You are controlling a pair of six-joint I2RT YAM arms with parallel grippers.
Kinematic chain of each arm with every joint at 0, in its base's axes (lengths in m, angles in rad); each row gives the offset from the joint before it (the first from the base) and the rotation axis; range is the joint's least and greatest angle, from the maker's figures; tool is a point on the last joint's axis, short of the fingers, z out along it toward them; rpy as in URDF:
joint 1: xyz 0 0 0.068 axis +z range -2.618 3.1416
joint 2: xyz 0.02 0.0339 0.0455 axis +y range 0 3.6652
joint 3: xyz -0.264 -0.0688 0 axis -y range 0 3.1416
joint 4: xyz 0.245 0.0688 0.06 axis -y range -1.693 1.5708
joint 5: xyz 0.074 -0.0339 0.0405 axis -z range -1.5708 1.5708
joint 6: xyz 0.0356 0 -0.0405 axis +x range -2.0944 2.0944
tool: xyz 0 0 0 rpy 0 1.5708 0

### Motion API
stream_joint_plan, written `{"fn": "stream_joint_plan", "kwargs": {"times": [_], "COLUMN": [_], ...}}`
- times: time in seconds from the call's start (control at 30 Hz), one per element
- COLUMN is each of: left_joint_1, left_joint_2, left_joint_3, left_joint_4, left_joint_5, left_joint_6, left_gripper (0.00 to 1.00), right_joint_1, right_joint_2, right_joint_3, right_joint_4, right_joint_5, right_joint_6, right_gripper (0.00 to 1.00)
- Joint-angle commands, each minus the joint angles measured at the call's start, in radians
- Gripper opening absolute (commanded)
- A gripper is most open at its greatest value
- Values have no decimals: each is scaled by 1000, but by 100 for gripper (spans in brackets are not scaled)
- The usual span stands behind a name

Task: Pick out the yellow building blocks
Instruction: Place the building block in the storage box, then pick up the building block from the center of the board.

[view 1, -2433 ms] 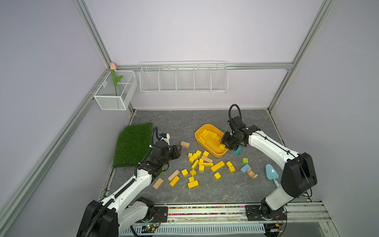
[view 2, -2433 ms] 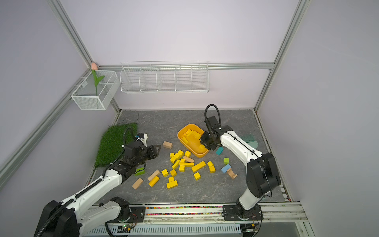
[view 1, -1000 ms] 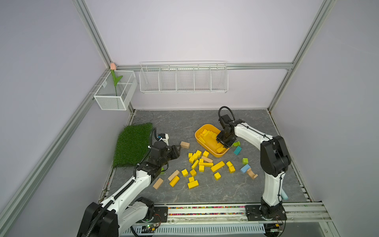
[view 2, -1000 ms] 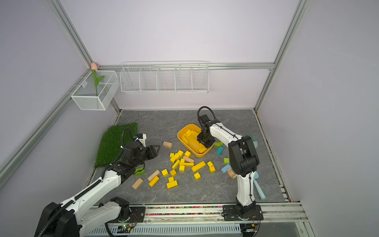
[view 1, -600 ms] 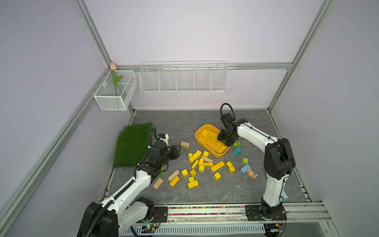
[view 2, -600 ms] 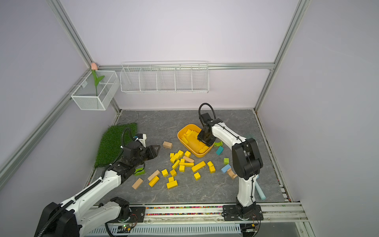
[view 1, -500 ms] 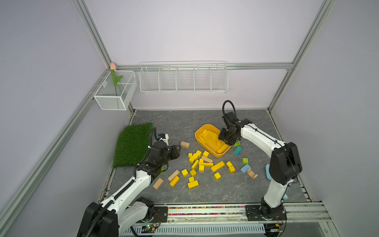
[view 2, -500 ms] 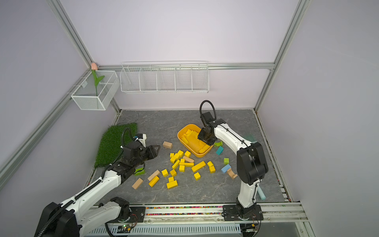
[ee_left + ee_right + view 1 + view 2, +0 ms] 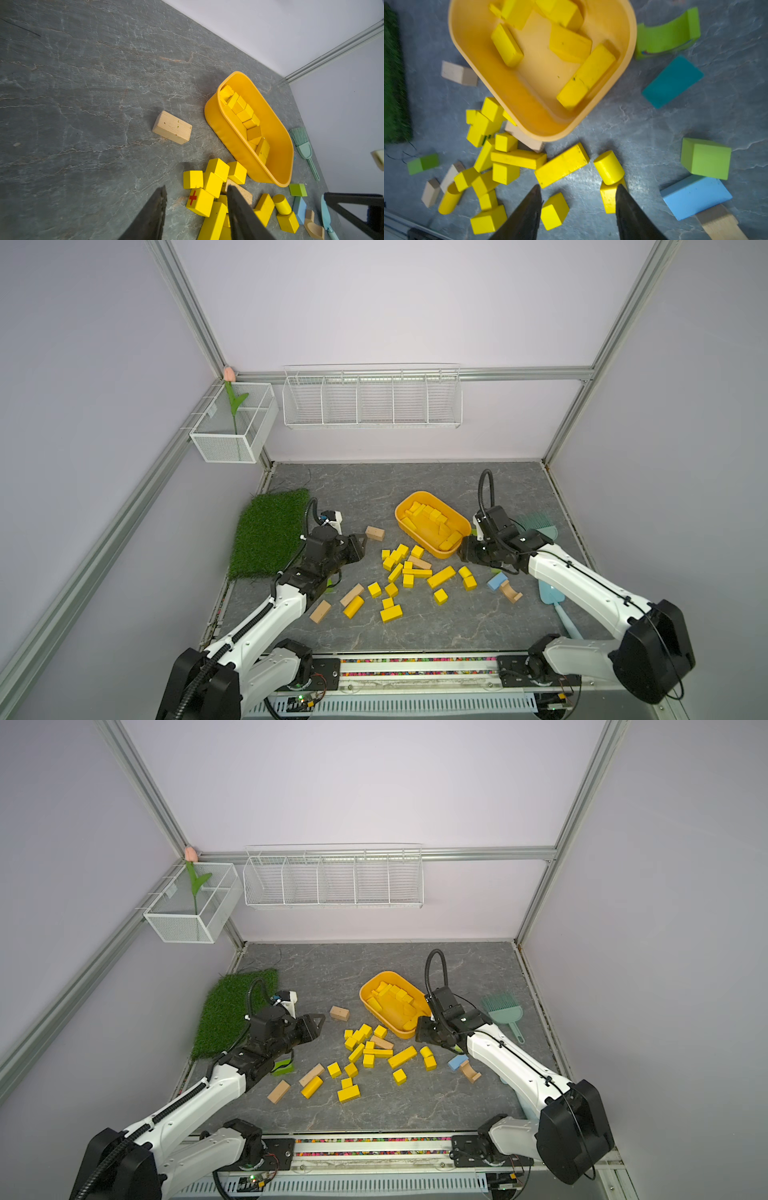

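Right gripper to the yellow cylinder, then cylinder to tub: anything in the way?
Nothing visible. The right gripper is open and empty, and the cylinder lies just ahead of it with nothing on top. A yellow block lies close beside it. Only bare floor lies between cylinder and tub.

We see pale lilac walls (image 9: 374,302) framed by aluminium rails (image 9: 519,374), evenly lit. The grey marbled surface (image 9: 374,489) runs to the back wall. Well beyond the left tool (image 9: 362,546) and the right tool (image 9: 462,551), a white wire rack (image 9: 372,396) with five compartments hangs on that wall; a white mesh basket (image 9: 226,445) holding a pink tulip (image 9: 229,374) hangs at the corner on the left tool's side.
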State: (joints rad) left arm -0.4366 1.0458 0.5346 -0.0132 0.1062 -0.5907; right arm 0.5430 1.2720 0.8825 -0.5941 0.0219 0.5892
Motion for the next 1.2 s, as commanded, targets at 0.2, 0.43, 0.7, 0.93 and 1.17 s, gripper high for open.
{"fn": "stream_joint_plan", "kwargs": {"times": [0.2, 0.43, 0.7, 0.93, 1.17], "left_joint_1": [6, 7, 7, 9, 14], "left_joint_2": [19, 20, 14, 8, 26], "left_joint_3": [18, 16, 11, 9, 21], "left_joint_4": [5, 5, 7, 9, 3], "left_joint_5": [1, -2, -3, -3, 4], "left_joint_6": [-11, -13, -14, -15, -12], "left_gripper": [49, 49, 49, 50, 50], "right_joint_1": [93, 86, 84, 80, 80], "right_joint_2": [-22, 44, 113, 123, 143], "right_joint_3": [-118, -101, -66, -63, -52], "right_joint_4": [117, 125, 100, 100, 100], "right_joint_5": [7, 4, 14, 14, 7], "right_joint_6": [-177, -177, -167, -164, -169], "right_gripper": [59, 57, 57, 57, 56]}}
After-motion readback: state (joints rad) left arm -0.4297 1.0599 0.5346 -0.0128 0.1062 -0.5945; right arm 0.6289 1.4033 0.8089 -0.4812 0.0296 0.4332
